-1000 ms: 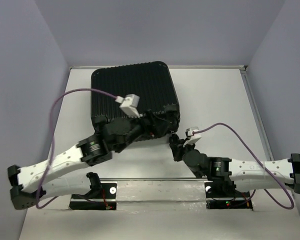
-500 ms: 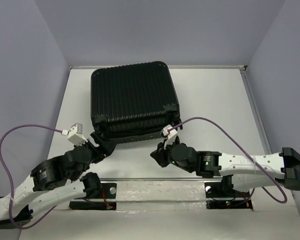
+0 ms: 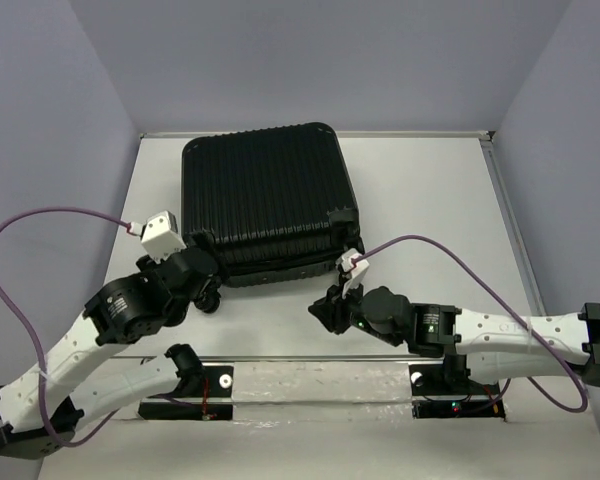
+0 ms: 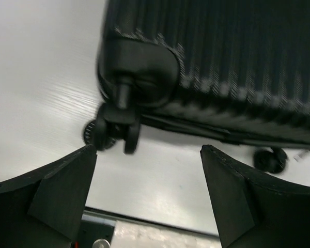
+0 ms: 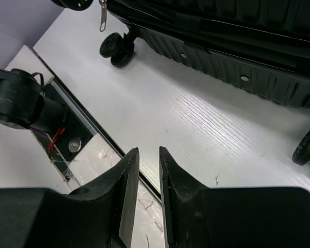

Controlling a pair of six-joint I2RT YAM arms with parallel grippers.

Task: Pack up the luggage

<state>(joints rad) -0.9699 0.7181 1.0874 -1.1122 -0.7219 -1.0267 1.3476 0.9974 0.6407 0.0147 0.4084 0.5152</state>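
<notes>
Luggage lies flat on the table, toward the far left, ribbed shell up and both halves closed together, with its wheeled end facing the arm bases. Contents cannot be seen, so whether anything is packed inside is not determinable. The left gripper hovers just beside the near-left corner, fingers spread wide with nothing between them; its wrist view looks straight at the corner caster wheel (blurred, so no claim of contact). The right gripper hangs low over bare table near the wheeled edge, apart from the shell, fingers drawn almost together with only a thin slit between them, holding nothing. A zipper pull dangles at the seam above the caster in the right wrist view. Judgement: with the case shut and both grippers empty at the wheeled edge, the step in hand looks like working on the case itself, either repositioning it or dealing with the seam and zipper, not loading items. The next move likely calls for the left fingers to close on a firm feature at that corner, while the right fingers would have to part before they could take the small pull. Risk: casters may let the case roll when pushed.
</notes>
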